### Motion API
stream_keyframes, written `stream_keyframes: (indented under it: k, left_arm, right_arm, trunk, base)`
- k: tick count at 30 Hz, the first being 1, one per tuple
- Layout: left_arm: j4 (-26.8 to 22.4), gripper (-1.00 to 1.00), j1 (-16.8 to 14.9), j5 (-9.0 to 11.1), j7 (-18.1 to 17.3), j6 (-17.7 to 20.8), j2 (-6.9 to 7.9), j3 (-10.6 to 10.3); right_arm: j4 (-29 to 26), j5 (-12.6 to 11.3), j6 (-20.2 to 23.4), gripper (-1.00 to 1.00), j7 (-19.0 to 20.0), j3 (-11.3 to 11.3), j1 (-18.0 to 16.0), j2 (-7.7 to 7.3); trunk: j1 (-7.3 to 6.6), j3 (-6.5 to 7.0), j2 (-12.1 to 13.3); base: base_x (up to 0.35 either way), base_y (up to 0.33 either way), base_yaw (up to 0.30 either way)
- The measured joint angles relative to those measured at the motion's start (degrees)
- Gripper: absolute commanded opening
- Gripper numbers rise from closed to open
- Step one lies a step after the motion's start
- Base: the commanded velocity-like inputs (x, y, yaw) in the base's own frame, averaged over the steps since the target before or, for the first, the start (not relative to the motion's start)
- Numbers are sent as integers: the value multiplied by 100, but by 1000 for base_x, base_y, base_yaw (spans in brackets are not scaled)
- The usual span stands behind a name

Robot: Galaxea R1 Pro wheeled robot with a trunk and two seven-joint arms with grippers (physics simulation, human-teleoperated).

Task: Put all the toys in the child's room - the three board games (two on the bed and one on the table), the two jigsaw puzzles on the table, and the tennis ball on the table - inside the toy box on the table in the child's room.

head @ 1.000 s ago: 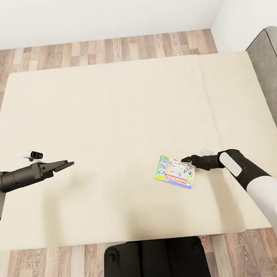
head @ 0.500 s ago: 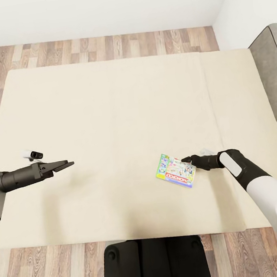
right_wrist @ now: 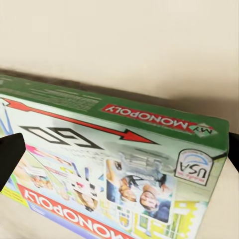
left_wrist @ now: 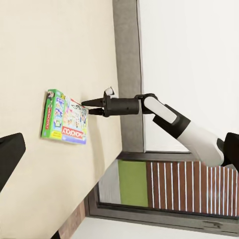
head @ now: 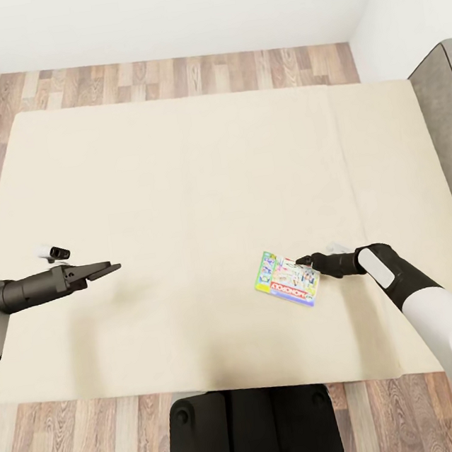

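Monopoly board game [head: 287, 278] lies flat on the beige bed [head: 178, 189], toward the near edge and on the robot's right side. Right gripper [head: 305, 261] sits at the box's right-hand edge, tips touching or just beside it. The right wrist view looks close over the box lid [right_wrist: 114, 164], with dark finger shapes at both sides of the frame, so the jaws appear to be spread wider than the box edge; no grasp is evident. The left wrist view shows the right gripper [left_wrist: 92, 105] meeting the box [left_wrist: 64, 117] with its two fingers visibly apart.

Left gripper [head: 107, 269] hovers over bare mattress well apart from the box; fingers are wide open, holding nothing.

Change over the last second: box, arms and grippers are where they were. Only the bed and room have shifted slightly in the head view, meaning the robot's own motion, not object motion.

Judgement: pick-up of this game is stalled at contact, not yet lifted. No toy box is seen from here; transport to the table remains.
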Motion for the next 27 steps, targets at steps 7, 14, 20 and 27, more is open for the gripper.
stream_keyframes:
  k: [7,14,20,27]
  left_arm:
    - [0,100,0,-3,0,0,0,0]
    - [1,100,-1,-10,0,0,-1,-1]
    - [1,100,-1,-10,0,0,-1,-1]
    - [1,100,-1,-10,0,0,-1,-1]
  right_arm:
    - [0,0,0,100,0,0,0,0]
    - [-1,3,-8,100,1,5,1,-1]
    - [-1,2,-8,100,1,4,1,-1]
    - [-1,3,-8,100,1,2,1,-1]
  trunk:
    - [0,0,0]
    - [0,0,0]
    - [0,0,0]
    - [0,0,0]
  base:
    - [0,0,166]
    - [0,0,19]
    - [0,0,1]
    - [0,0,0]
